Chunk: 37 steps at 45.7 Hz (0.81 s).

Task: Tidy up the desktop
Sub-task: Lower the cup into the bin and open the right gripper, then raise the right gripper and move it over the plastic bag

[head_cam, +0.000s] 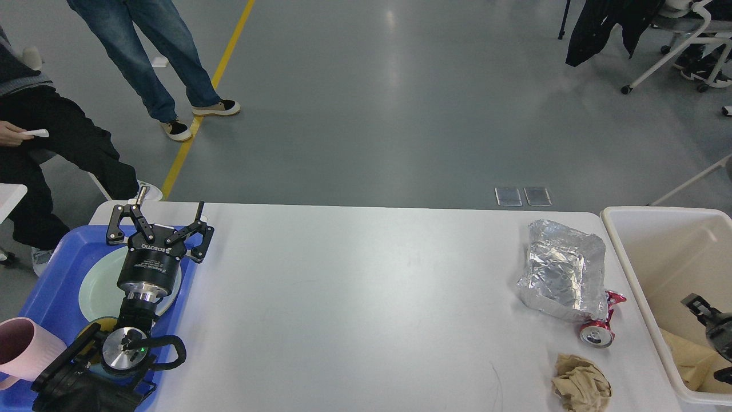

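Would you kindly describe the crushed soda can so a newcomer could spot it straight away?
Start at the cream bin on the right end of the white desktop. Just left of it sits a crumpled foil container; the crushed red can lies against its near right corner. Alone among its neighbours it is red, with a round silver end; the paper wad nearer you is brown.

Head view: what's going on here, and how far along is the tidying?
A two-armed robot is clearing the desktop. Its left gripper hangs open over the blue tray, which holds a plate and a pink mug, gripping nothing. The right gripper is over the cream bin, too edge-on to read. Crumpled foil, a crushed red can and a brown paper wad lie on the desktop's right side.
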Tool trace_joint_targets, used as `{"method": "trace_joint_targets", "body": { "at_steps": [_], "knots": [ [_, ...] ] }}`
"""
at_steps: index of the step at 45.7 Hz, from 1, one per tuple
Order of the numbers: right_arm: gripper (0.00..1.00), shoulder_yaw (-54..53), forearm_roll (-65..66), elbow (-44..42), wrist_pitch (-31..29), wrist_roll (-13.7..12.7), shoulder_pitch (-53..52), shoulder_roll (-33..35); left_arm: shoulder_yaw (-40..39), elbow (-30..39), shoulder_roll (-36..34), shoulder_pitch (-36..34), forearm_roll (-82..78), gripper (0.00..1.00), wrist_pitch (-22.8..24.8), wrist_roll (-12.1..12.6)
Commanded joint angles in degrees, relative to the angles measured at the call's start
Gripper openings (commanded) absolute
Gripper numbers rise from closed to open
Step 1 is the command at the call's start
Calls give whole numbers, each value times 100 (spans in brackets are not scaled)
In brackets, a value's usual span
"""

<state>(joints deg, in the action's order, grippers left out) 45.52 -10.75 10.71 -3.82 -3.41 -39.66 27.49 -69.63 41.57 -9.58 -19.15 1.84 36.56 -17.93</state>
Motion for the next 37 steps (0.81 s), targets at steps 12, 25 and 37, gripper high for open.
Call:
{"method": "trace_joint_targets", "body": {
  "at_steps": [12,25,37],
  "knots": [
    [100,2329,495,2979,-1147,-29,-3730,573,-7,0,0,-1,0,96,0,0],
    [100,3411,469,4369,-3324,-29,-6580,-252,-7,0,0,-1,0,96,0,0],
    [100,3526,416,5704,-4874,-37,-8486,-1307,2,0,0,-1,0,96,0,0]
  ]
}}
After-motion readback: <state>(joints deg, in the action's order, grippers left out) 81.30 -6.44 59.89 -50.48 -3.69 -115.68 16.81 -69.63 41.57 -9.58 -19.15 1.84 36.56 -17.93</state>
